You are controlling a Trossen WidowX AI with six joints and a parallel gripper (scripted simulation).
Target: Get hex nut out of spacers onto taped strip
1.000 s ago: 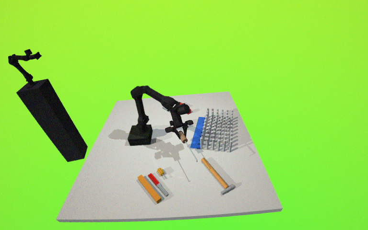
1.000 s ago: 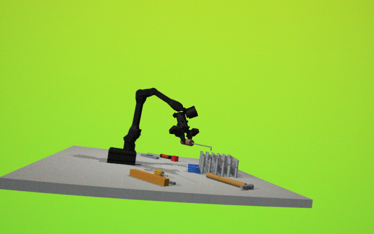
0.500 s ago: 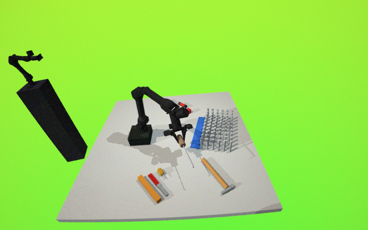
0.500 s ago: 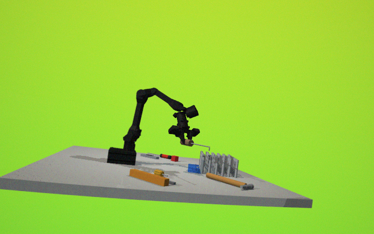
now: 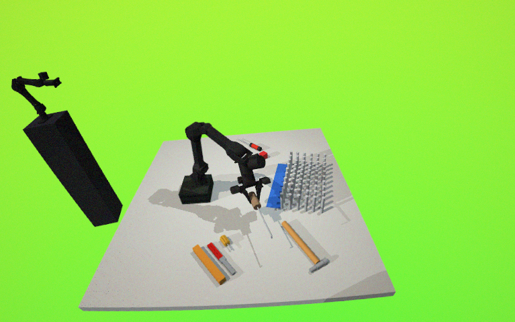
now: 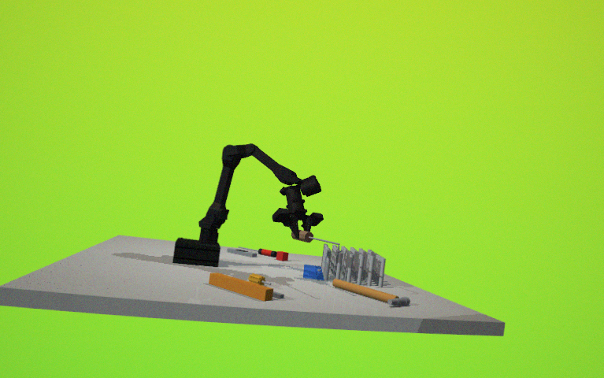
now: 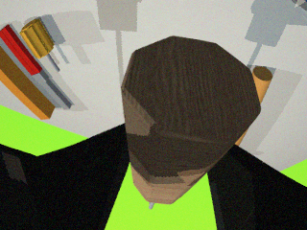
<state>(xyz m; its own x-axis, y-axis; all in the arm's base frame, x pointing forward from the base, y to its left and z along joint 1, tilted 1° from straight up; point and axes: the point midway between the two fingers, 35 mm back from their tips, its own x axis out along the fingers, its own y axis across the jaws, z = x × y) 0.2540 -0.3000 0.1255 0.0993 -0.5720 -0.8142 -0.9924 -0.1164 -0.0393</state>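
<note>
Hex nut first: we cannot pick it out in any view, so whether it lies deep among the standing spacers point(image 5: 291, 161) point(image 6: 326, 263) or nearer the front is not something we can tell. Blue tape point(image 5: 276, 181) point(image 6: 312, 272) runs along the field's front, presumably so the nut has a landing place outside the posts. Our pincer point(image 5: 254, 196) point(image 6: 302, 234) point(image 7: 172, 137) is closed around the wooden handle point(image 5: 254, 200) point(image 6: 305, 235) point(image 7: 192, 91), leaving the thin shaft point(image 5: 265, 224) point(image 6: 326, 240) free as the reach our bulky fingers lack. We hold it raised, and from above it points beside the field rather than over it, which should spare the spacers while we swing or line up. Farther out, the hammer point(image 5: 301, 242) point(image 6: 364, 290) point(image 7: 262, 88), orange bar point(image 5: 209, 263) point(image 6: 239, 287) point(image 7: 24, 91) and yellow-handled tool point(image 5: 224, 240) point(image 6: 257, 279) point(image 7: 37, 38) lie outside the field, where they need no handling. Whether we next hook or put down depends on finding the nut.
</note>
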